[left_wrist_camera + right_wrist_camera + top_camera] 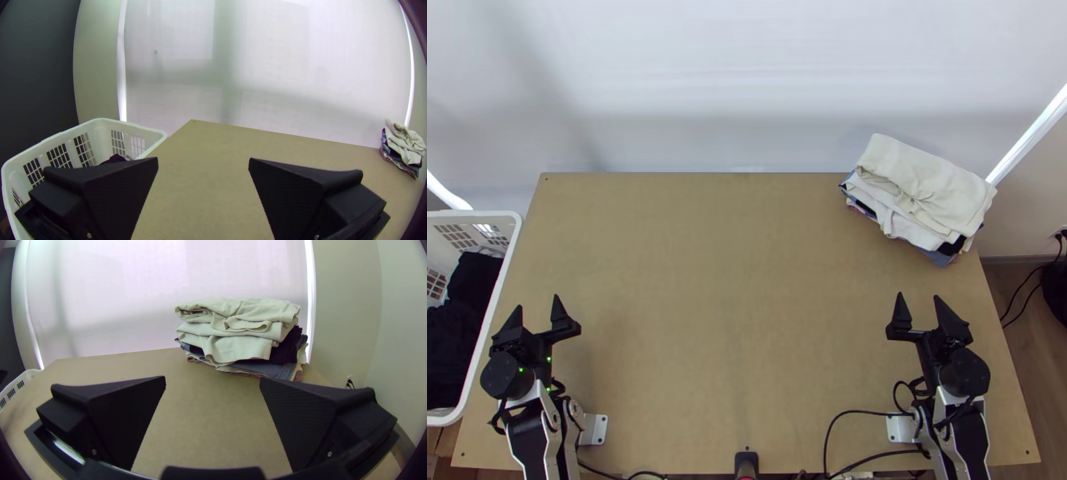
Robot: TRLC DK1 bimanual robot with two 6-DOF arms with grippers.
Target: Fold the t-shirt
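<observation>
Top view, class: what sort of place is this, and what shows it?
Probably a robotics workstation for laundry: a left arm and a right arm at a wooden table, a stack of folded cloth on its far right corner, and a basket of dark cloth.

The top view's left edge cuts off the white basket (495, 214), and the dark cloth (463, 308) in it shows too little detail to tell its folds. The pale top cloth (931, 180) hides most of the lower layers (939, 258). The right edge crops a black object (1057, 290)
</observation>
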